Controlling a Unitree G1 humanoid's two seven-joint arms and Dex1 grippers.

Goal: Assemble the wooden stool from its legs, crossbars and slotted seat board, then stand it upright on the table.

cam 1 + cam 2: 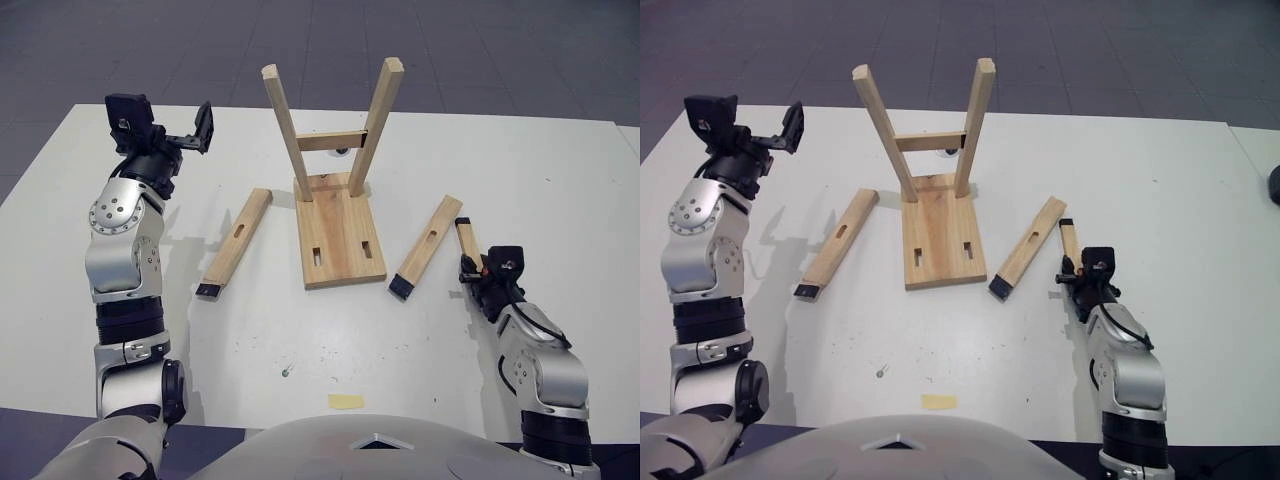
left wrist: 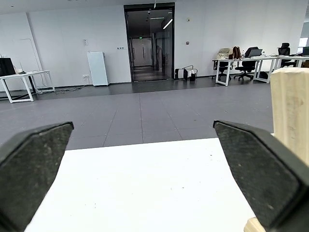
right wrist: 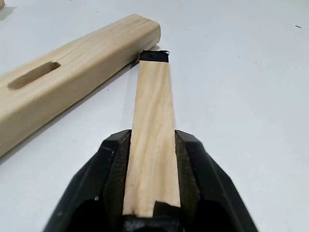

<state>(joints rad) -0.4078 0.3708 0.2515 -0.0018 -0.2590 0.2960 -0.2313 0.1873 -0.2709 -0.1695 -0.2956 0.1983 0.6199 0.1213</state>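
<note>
Crossbar [image 3: 152, 121] clamped in your right jaws.
Its tip sits beside a loose leg [image 1: 427, 245]; your left jaws stand open, well apart.

The left arm [image 1: 120, 240] reaches forward with its forearm roughly level over the far left corner of the bench [image 1: 560, 180]. The left gripper [image 1: 168, 128] is held high above the surface, jaws spread wide. The right arm [image 1: 540, 365] reaches forward low by the right edge, and the right gripper [image 1: 470, 266] has its jaws clamped on a crossbar [image 1: 465, 238].
</note>
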